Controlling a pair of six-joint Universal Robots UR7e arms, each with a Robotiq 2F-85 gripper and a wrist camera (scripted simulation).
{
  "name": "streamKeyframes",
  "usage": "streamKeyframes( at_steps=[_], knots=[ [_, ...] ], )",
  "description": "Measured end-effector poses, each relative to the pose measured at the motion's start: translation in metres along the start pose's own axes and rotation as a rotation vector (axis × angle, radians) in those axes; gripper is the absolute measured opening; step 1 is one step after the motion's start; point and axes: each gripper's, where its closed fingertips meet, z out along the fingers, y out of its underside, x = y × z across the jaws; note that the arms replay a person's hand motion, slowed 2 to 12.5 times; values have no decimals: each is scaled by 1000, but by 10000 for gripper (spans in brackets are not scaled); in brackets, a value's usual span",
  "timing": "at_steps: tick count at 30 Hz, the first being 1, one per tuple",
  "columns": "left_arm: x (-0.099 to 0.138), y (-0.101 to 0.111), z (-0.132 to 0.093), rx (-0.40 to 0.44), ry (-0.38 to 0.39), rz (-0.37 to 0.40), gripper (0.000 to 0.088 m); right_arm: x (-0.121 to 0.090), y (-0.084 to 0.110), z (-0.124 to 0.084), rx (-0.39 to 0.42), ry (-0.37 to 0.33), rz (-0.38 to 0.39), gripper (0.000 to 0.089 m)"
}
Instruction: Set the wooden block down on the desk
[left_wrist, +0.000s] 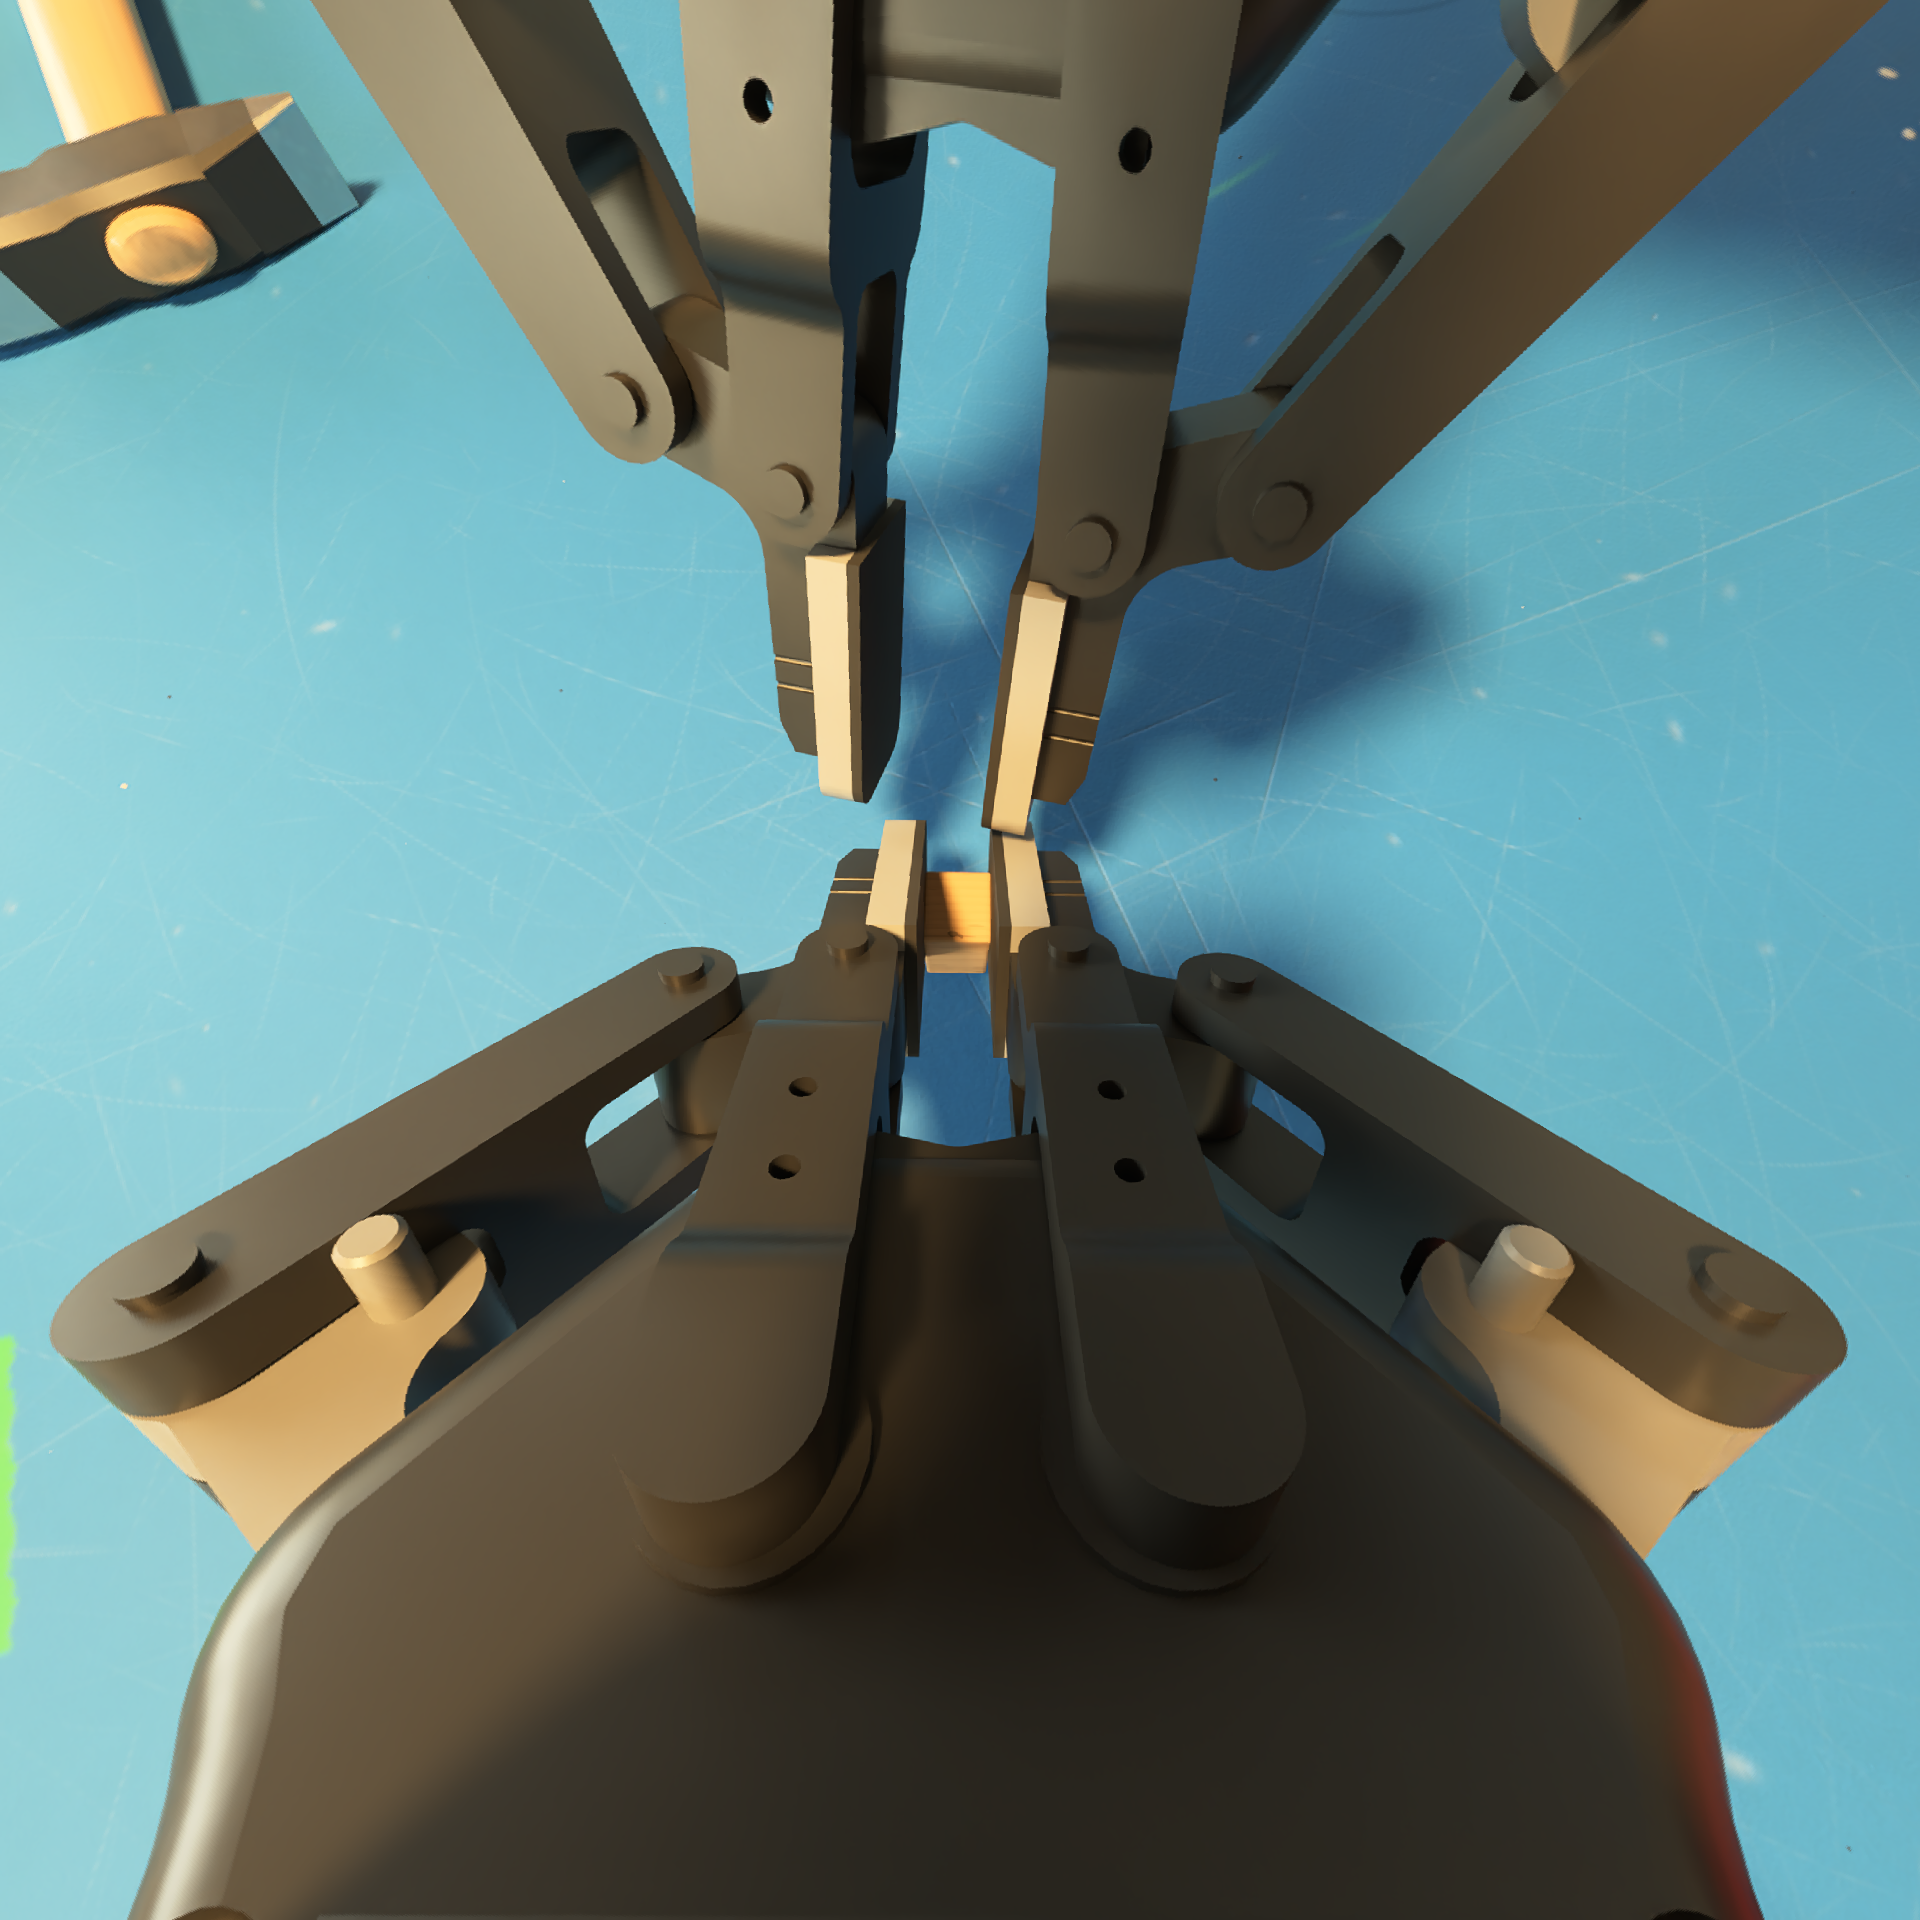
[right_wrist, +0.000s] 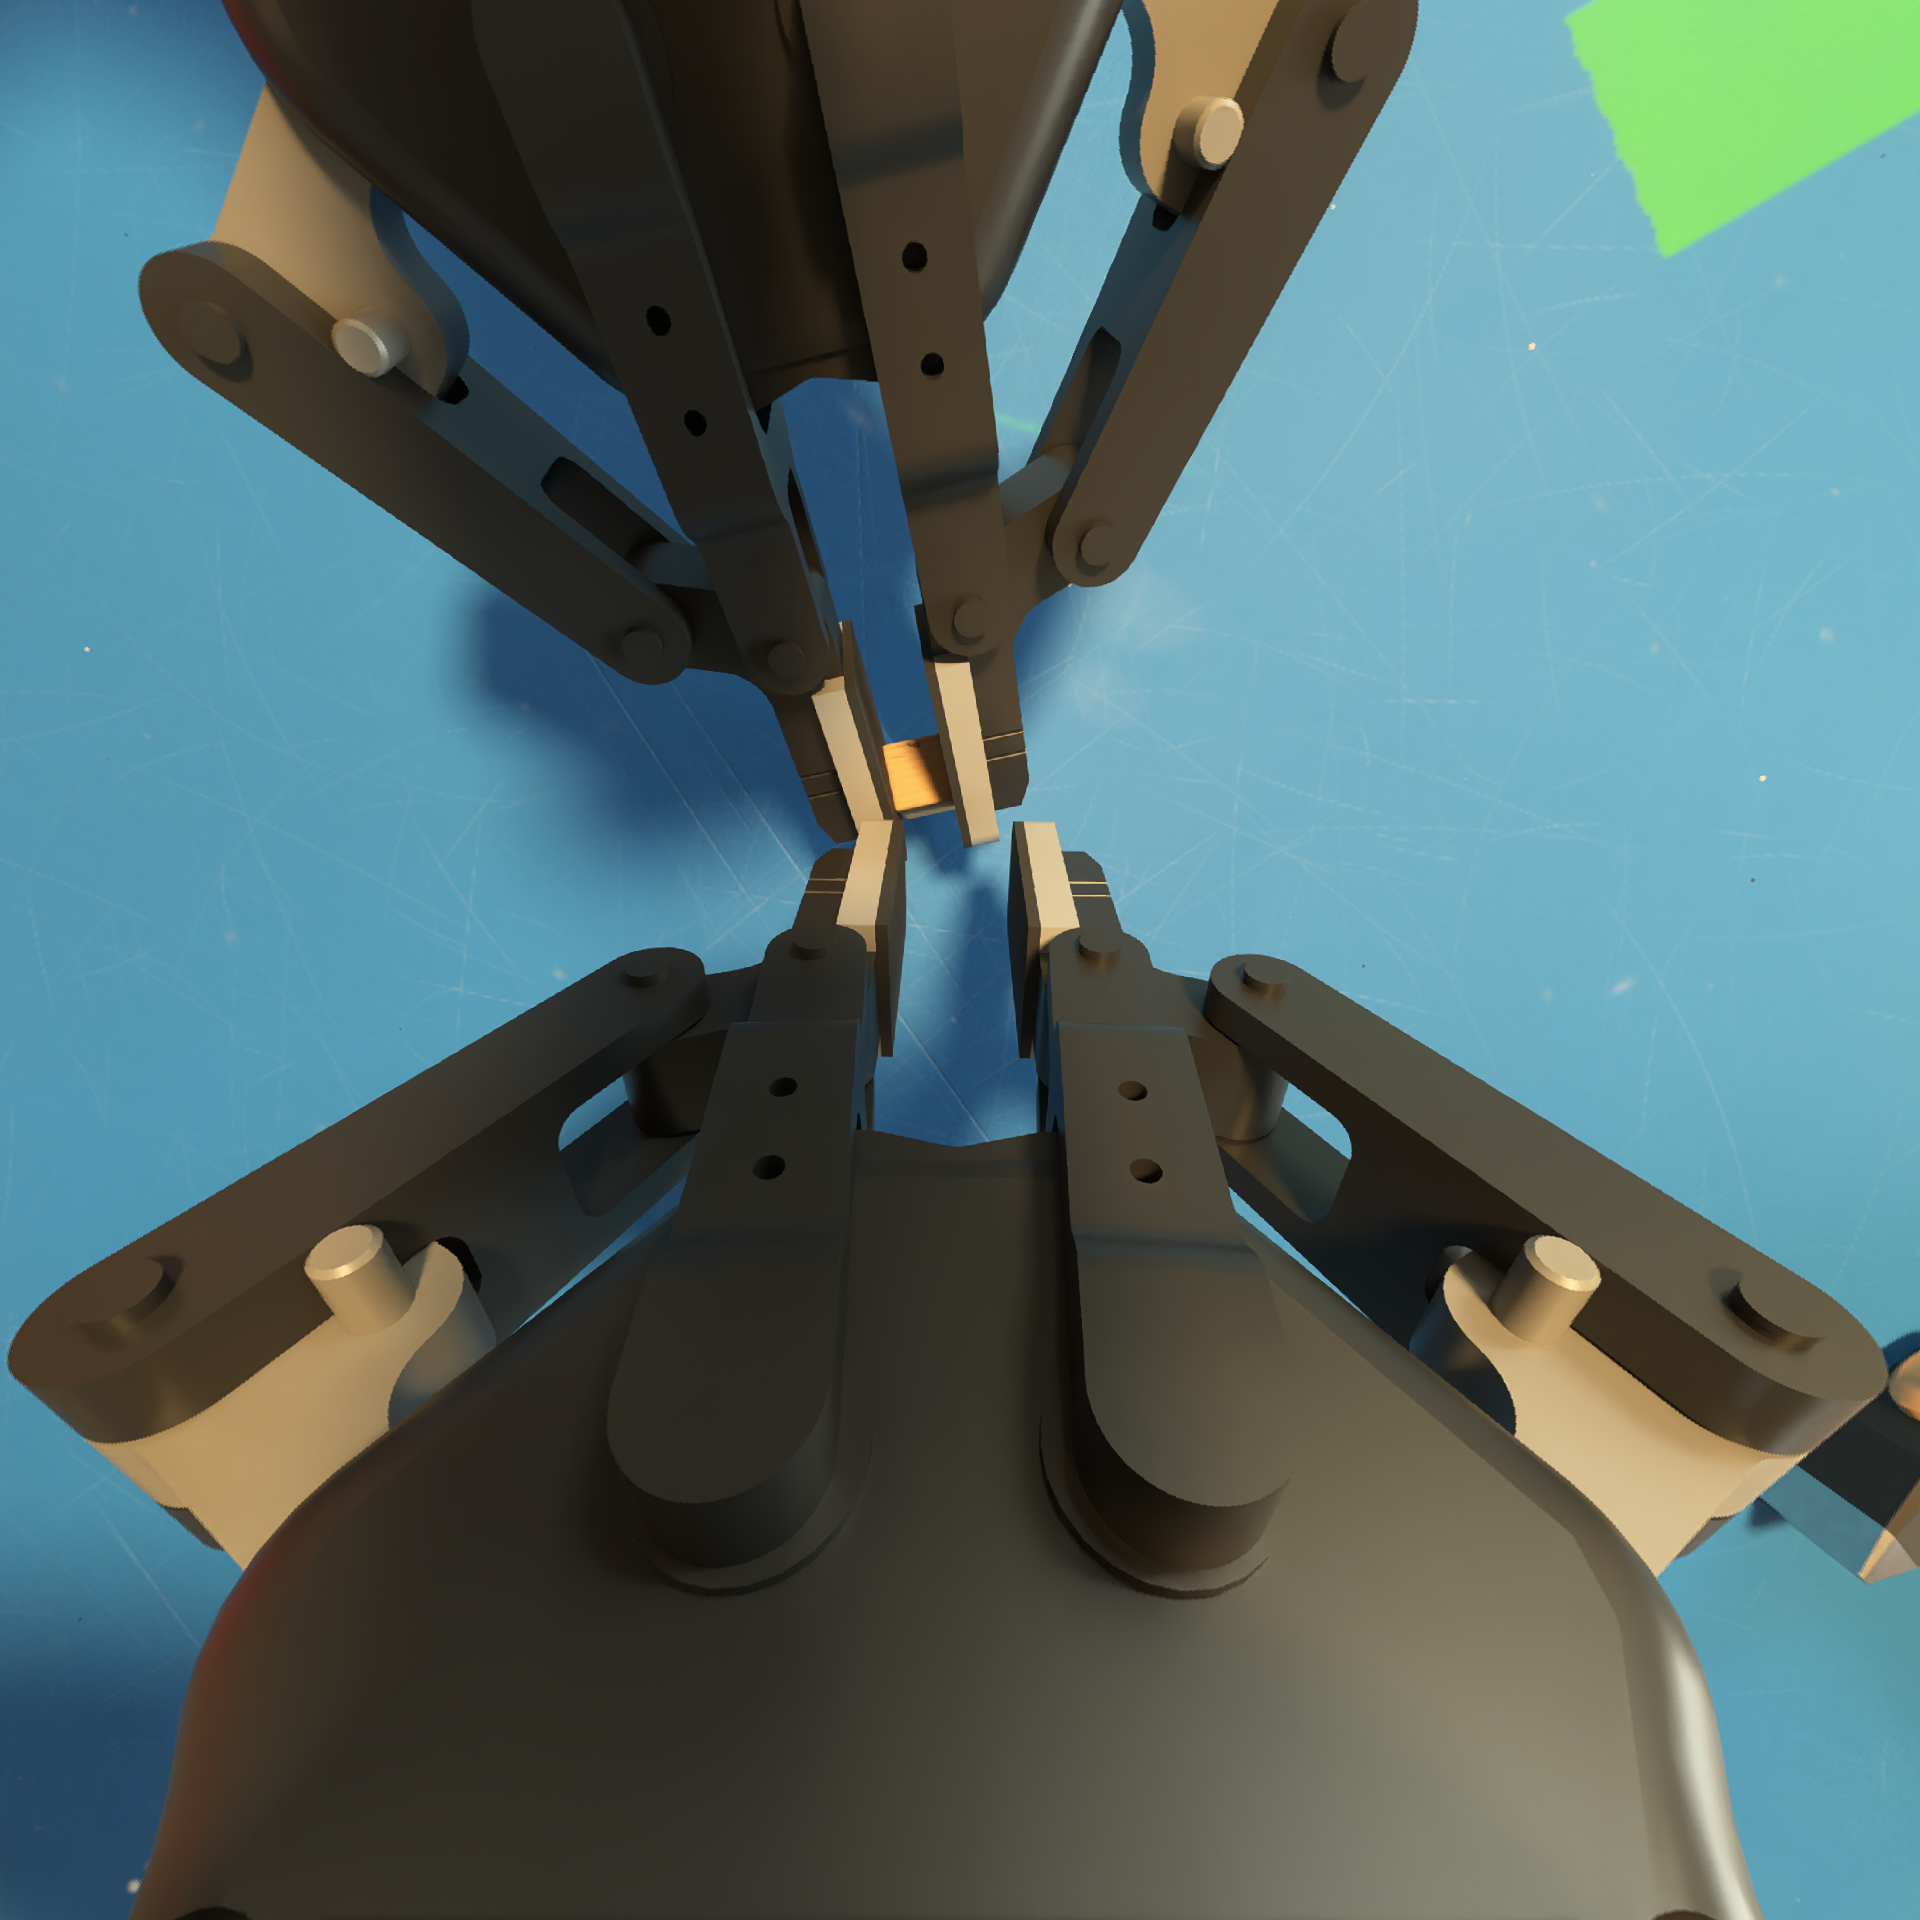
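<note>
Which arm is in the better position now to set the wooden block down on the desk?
Left. The left tool is shut on the wooden block above the blue desk; the right tool is open, holding nothing.

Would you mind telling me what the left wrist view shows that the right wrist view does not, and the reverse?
Only the left wrist view shows most of the dark head of a hammer with a wooden handle at upper left; the right view catches just a corner at its edge. Only the right wrist view shows a broad green patch at upper right. Both show the blue desk, the left gripper shut on the wooden block, and the right gripper facing it tip to tip, jaws apart and empty.
</note>
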Motion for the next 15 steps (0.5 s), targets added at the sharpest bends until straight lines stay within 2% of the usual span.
streamKeyframes(
  at_steps=[15],
  knots=[
    [0,0,0,0,2,-4,107,2,-3,-7,17,13,5,188]
  ],
)
